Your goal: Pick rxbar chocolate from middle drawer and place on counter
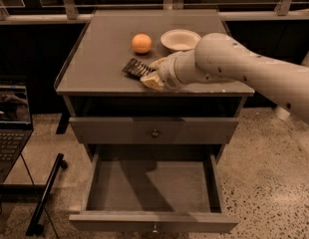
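The rxbar chocolate (135, 67), a flat black wrapper bar, lies low on the counter (104, 44) near its front middle. My gripper (152, 72) reaches in from the right and is opening at the bar's right end, with one finger on each side of it. The bar looks to be resting on or just above the counter top. The middle drawer (153, 222) is pulled wide open below, and its inside shows nothing. The drawer above it (154, 131) is shut.
An orange (141, 43) and a white bowl (180, 39) sit on the counter behind the gripper. A laptop (10, 118) stands at the left, and a black stand leg (45, 195) lies on the speckled floor. A railing runs behind the cabinet.
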You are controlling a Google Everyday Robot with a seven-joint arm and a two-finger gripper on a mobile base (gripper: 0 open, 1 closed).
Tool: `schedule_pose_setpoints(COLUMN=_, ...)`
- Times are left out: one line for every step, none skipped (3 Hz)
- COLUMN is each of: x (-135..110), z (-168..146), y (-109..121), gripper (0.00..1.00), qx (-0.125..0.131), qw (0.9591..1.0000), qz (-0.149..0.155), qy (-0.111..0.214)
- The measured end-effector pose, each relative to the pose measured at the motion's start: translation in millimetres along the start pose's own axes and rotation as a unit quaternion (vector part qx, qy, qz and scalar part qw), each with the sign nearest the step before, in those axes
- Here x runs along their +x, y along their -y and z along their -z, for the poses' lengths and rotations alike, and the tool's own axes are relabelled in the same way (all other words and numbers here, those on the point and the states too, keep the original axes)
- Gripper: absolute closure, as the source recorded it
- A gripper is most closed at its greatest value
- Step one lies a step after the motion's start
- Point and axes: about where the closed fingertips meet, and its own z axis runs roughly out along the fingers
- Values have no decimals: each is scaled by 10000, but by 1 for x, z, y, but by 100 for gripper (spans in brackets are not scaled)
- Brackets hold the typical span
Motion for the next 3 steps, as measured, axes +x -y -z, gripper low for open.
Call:
schedule_pose_setpoints(x=-8, z=9, y=-8, gripper=17, qx=-73, qw=9997, qz=59, qy=210)
schedule_pose_setpoints(x=-39, z=39, y=-15, gripper=0, qx=15, qw=9967, qz=564, qy=578)
schedule_pose_setpoints(x=-39, z=39, y=-15, gripper=0, qx=14, qw=9968, qz=560, qy=577)
